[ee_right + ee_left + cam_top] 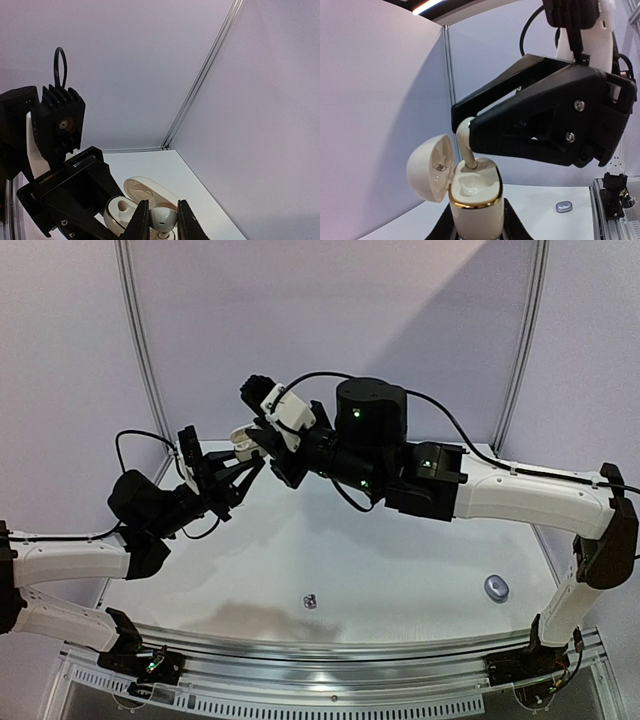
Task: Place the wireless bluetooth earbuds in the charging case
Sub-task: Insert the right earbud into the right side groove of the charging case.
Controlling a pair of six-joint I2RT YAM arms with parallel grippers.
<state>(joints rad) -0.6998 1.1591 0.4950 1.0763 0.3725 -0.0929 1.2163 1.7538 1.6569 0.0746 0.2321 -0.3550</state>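
My left gripper [476,227] is shut on the body of a white charging case [475,200] with a gold rim and holds it upright in the air, lid [431,167] hinged open. My right gripper [161,220] is shut on a glossy white earbud [164,216]. The earbud's stem [465,145] stands in the case's far slot; the near slot [470,184] is empty. In the top view both grippers, left [238,465] and right [258,443], meet at the case [241,441] above the table's back left. A small dark silvery earbud [310,601] lies on the table near the front. Other earbuds are out of view.
A grey-blue oval object, perhaps a closed case [496,588], lies on the table at the right front; it also shows in the left wrist view [564,206]. Lilac walls stand close behind and to the left. A metal rail runs along the table's front edge [330,650].
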